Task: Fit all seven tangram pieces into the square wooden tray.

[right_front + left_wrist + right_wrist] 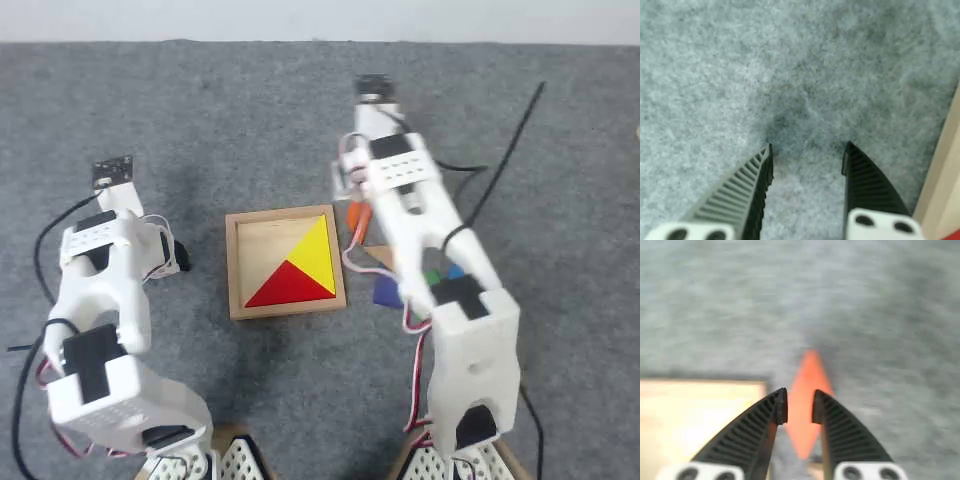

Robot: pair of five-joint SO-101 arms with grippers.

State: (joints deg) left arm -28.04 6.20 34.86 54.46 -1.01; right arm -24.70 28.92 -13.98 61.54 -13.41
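The square wooden tray (237, 268) lies mid-table with a yellow triangle (316, 250) and a red triangle (288, 287) in its right half. My right gripper (800, 407) is opening above an orange piece (810, 372) just off the tray's right edge (700, 390); from above, the same orange piece (354, 214) shows under that gripper (352, 222). Purple (387, 291), green (432, 277), blue (455, 271) and brown (381, 256) pieces lie right of the tray, partly hidden by the arm. My left gripper (807, 152) is open over bare mat, left of the tray (942, 170).
Grey felt mat covers the table. A black cable (510, 150) trails at the back right. Both arm bases stand at the near edge. Open mat lies behind the tray and to its far left.
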